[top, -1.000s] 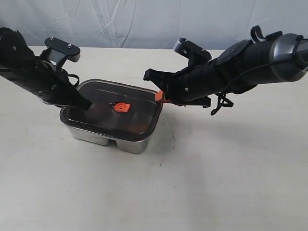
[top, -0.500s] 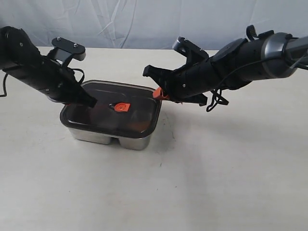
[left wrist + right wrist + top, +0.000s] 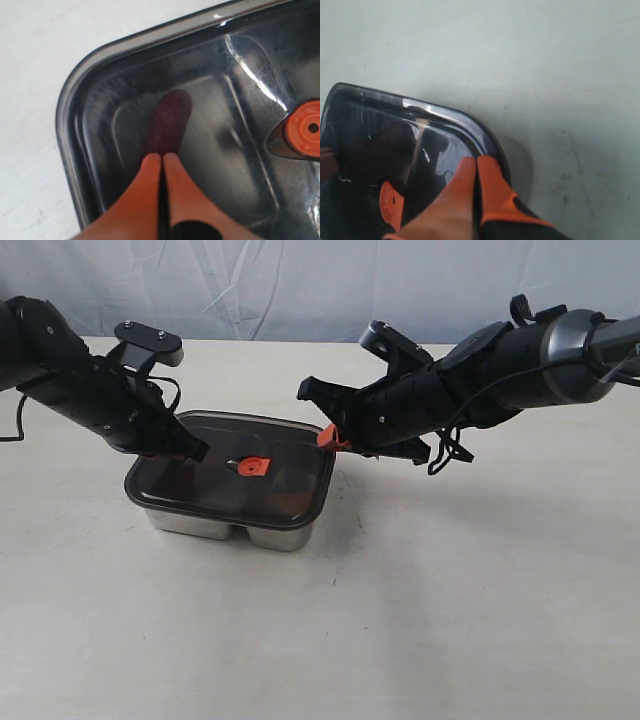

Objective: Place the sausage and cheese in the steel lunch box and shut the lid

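Pale table [image 3: 400, 620] is filling the near ground. On it, left of centre, the steel lunch box [image 3: 222, 524] is sitting, its shiny stainless wall and rounded corners showing below the lid [image 3: 285, 480], a notch in the front wall falling where the two compartments meet. The lid is lying flat on top and covering the whole box: dark smoky see-through plastic, rounded corners, small orange valve tab [image 3: 254, 466] sitting near its middle. The sausage [image 3: 167, 122] is lying inside the box, showing through the lid in the left wrist view as a dim dark-red rounded shape in one compartment. The cheese is not reading clearly through the dark plastic, cannot tell where it is. Left gripper [image 3: 196, 452] is hovering over the lid's left part, orange fingers [image 3: 145, 185] pressed together with nothing between them, tips right above the sausage; contact with the lid unclear. Right gripper [image 3: 328, 437] is hanging at the lid's far right corner, orange fingers [image 3: 492, 190] also pinched tight on nothing, tips just at the rim. Behind, a wrinkled pale blue backdrop [image 3: 300, 280] is hanging
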